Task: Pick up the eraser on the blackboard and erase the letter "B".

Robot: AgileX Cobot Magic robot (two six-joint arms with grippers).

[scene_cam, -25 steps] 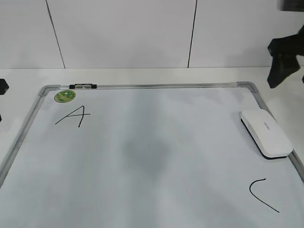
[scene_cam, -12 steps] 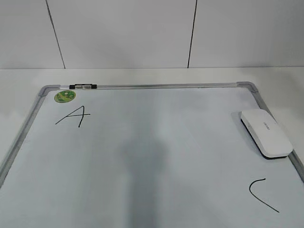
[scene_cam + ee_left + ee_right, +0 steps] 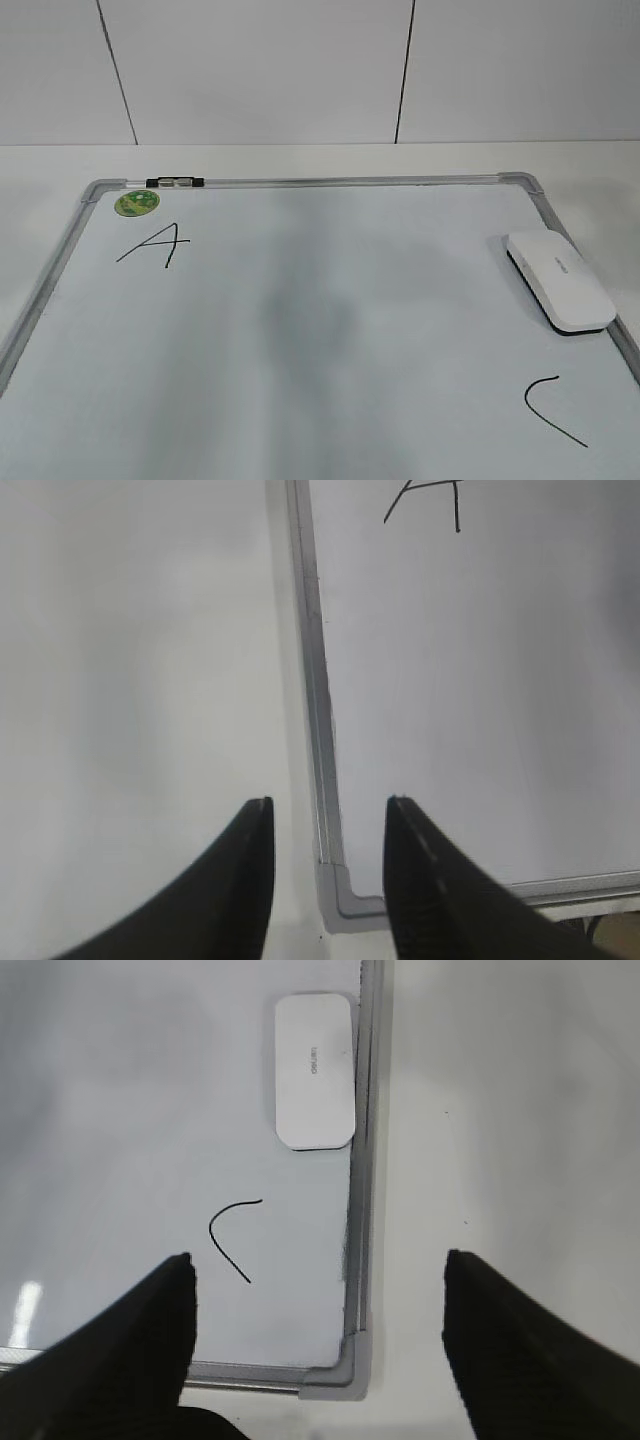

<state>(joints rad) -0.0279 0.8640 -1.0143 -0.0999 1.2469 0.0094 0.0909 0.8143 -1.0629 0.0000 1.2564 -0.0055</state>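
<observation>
Spanning most of the table, the blackboard (image 3: 330,330) lay bare across its middle. Its eraser (image 3: 559,281) sat against the right frame, above the "C" curve (image 3: 552,409). Both the left gripper (image 3: 325,815) and right gripper (image 3: 318,1265) hovered spread, empty; the scene matched the preceding frame.

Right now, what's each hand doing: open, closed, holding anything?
Left hand: open, empty, above the board's corner frame.
Right hand: wide open, empty, eraser lies untouched on the board ahead.
</observation>
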